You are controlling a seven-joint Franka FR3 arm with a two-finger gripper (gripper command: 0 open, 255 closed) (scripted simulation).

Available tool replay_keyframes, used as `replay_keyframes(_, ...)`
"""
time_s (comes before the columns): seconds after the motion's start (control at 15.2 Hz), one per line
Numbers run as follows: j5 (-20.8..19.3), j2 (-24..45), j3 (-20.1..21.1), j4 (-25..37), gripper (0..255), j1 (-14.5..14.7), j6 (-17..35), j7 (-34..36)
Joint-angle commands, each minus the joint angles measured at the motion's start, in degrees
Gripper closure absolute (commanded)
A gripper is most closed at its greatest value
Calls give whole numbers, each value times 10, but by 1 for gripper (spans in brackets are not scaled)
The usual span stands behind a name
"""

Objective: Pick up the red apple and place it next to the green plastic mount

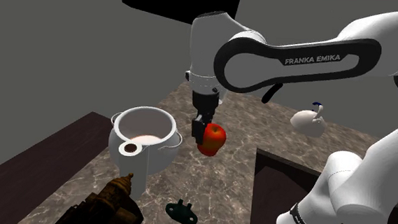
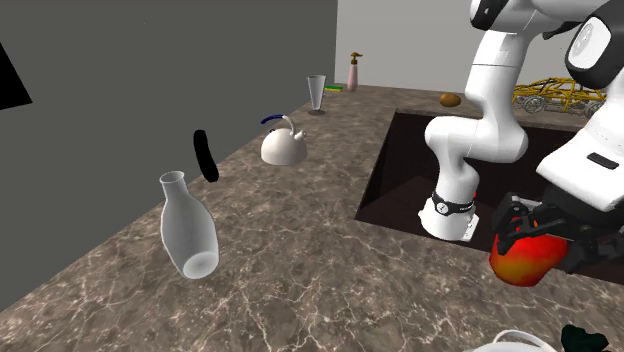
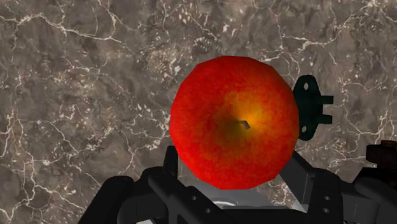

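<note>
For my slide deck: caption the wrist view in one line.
Black gripper clasps a red apple over the marbled counter, the dark green mount peeking out beside it.

White kettle (image 2: 283,145) on marbled counter (image 2: 300,280); tilted white vase (image 2: 188,235) nearer than kettle; glass (image 2: 317,95), pink bottle (image 2: 353,72) beyond kettle
</note>
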Motion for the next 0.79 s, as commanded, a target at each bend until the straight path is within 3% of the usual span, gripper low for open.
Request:
replay_keyframes(0.0,0,1,1,-14,255,1,16,1)
replay_keyframes(0.73,-4,24,4,-77,255,1,101,6)
